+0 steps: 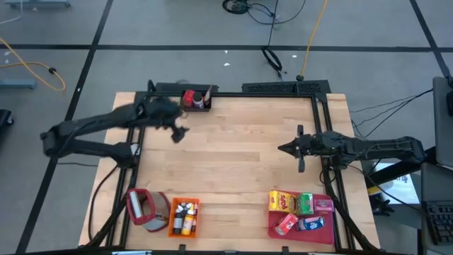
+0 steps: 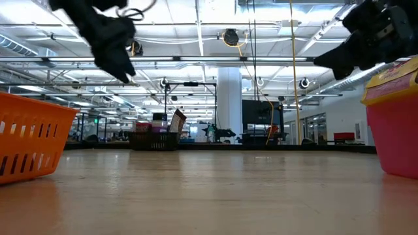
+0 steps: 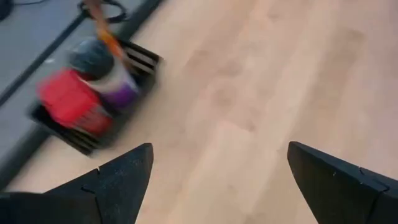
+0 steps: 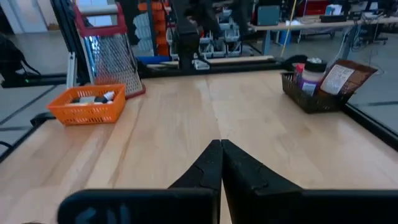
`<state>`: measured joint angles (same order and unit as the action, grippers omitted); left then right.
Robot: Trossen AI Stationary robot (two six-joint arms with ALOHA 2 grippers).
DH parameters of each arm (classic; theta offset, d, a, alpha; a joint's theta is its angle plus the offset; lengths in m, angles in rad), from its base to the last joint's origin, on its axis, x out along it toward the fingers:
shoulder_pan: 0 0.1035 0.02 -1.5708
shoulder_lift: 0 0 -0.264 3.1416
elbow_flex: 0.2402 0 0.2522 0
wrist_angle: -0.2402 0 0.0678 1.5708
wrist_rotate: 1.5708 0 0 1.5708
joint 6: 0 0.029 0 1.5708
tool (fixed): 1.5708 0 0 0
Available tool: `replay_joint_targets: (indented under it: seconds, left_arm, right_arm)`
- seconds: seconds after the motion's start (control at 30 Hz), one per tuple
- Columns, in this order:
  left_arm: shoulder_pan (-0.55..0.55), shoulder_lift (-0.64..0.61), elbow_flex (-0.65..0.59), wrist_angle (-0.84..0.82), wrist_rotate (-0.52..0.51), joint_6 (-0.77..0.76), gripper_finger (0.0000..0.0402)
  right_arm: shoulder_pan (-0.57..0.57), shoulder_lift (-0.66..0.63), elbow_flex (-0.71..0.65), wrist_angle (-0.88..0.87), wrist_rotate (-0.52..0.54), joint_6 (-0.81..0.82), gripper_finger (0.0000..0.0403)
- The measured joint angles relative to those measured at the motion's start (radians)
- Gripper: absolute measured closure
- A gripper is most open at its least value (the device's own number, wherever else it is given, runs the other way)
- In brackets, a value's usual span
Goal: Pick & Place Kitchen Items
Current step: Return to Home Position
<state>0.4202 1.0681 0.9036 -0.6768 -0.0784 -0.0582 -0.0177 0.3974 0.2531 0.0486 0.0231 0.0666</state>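
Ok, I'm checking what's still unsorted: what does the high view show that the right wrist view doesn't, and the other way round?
Only the high view: the pink-red tray with its food boxes. Only the right wrist view: the room beyond the table. Both: the orange crate, the grater, the filled black bin, the left arm with the left gripper open near that bin, and the right gripper, shut above the table.
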Motion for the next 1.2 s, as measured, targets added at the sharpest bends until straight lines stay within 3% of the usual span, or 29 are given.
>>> replay_joint_targets:
  seconds: [0.23,0.47,0.63,0.83,1.03,1.2]
  left_arm:
    - [-0.254,-0.341,-0.299,0.243,-0.11,-0.167,0.0035]
    - [-0.5,-0.545,-0.52,0.312,-0.354,-0.255,0.0038]
    - [-0.625,-0.631,-0.685,0.415,-0.463,-0.332,0.0029]
    - [-0.746,-0.698,-0.876,0.709,-0.559,-0.301,0.0026]
    - [-0.817,-0.684,-0.889,0.742,-0.642,-0.229,0.0034]
    - [-0.823,-0.675,-0.886,0.739,-0.638,-0.125,0.0034]
  right_arm:
    - [0.0,-0.149,0.0,-0.092,0.002,0.0,0.0403]
    - [-0.001,-0.289,-0.049,-0.177,0.035,-0.038,0.0403]
    - [-0.002,-0.395,-0.102,-0.199,0.051,-0.061,0.0403]
    - [-0.002,-0.388,-0.117,-0.187,0.028,-0.06,0.0403]
    - [-0.002,-0.39,-0.118,-0.186,-0.002,0.039,0.0403]
    - [-0.002,-0.372,-0.118,-0.181,0.002,0.115,0.0403]
